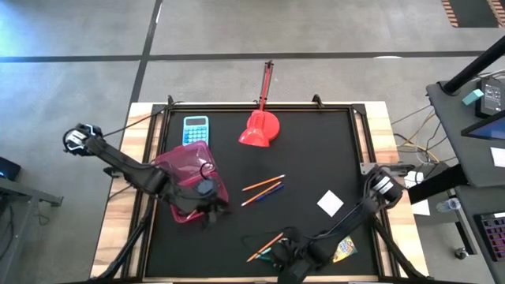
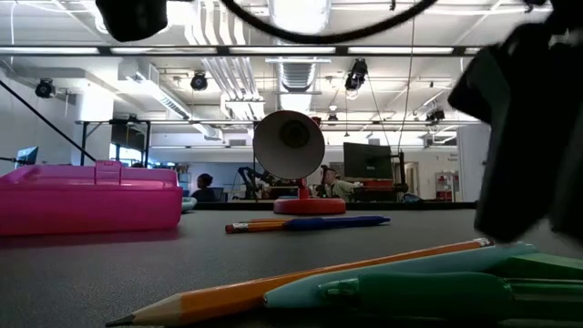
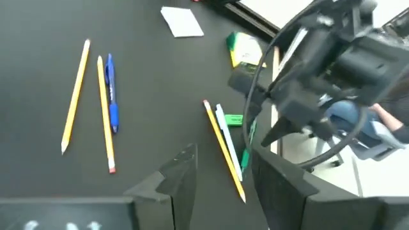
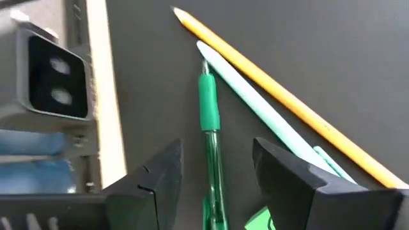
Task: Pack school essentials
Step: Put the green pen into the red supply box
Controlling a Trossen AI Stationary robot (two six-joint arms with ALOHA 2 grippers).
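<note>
Near the table's front edge lie an orange pencil (image 4: 287,102), a pale green pen (image 4: 255,102) and a green pen (image 4: 209,108). My right gripper (image 4: 217,153) is open just above them, one finger on each side of the green pen, touching nothing. Two orange pencils and a blue pen (image 1: 264,188) lie mid-table, with a white square (image 1: 330,203) and a crayon box (image 1: 344,250) to their right. My left gripper (image 1: 207,209) hangs open and holds nothing, over the near right corner of the pink case (image 1: 185,166).
A light-blue calculator (image 1: 196,130) and a red desk lamp with a long arm lie at the table's far side. A raised frame (image 1: 359,142) borders the black mat. Bare mat shows between the pencils and the right edge.
</note>
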